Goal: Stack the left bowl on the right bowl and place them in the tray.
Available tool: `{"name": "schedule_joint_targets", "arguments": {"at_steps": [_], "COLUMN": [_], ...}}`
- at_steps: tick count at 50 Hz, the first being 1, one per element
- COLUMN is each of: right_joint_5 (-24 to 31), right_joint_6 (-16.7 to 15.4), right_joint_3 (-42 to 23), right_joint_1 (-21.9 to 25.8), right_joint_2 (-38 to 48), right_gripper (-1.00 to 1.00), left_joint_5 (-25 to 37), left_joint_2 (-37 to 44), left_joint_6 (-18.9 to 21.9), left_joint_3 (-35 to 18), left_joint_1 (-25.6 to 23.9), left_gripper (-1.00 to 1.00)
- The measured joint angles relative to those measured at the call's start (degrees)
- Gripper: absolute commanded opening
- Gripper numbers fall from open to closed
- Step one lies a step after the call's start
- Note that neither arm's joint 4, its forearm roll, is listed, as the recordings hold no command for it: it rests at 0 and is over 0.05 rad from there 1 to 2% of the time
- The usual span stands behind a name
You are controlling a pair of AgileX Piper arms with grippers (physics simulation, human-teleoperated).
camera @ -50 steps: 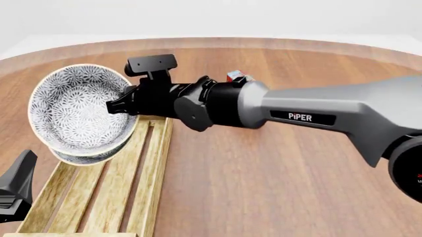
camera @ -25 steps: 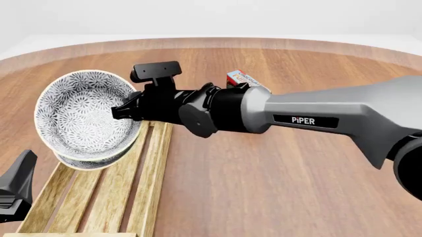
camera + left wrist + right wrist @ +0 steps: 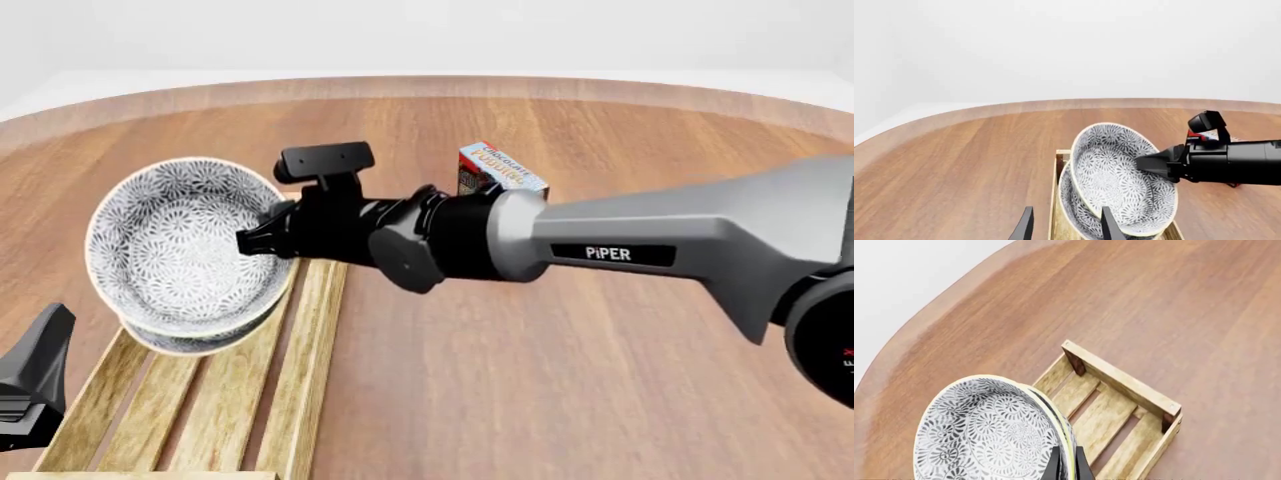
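Two nested bowls [image 3: 187, 250], white with a dense grey floral pattern and pale rims, sit one inside the other, tilted steeply so their insides face the near side. They hang over the far end of the tray [image 3: 214, 400], a long shallow light-wood crate with a slatted bottom and darker brown corner posts [image 3: 1075, 363], lying at the table's left.

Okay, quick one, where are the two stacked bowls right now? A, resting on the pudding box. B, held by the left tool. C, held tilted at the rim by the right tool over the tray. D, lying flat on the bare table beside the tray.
C: the right tool pinches the rim of the stacked bowls, which hang tilted above the tray.
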Motion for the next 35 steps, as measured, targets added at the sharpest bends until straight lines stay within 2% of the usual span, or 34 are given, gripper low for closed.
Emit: {"name": "schedule_joint_targets", "arguments": {"at_steps": [35], "right_joint_5": [-1.0], "right_joint_6": [0.8], "right_joint_3": [1.0], "right_joint_1": [1.1], "right_joint_2": [2.5], "right_gripper": [-1.0], "left_joint_5": [0.0], "left_joint_2": [0.0], "left_joint_6": [0.0], "left_joint_3": [0.0], "left_joint_1": [0.0], "left_gripper": [1.0]}}
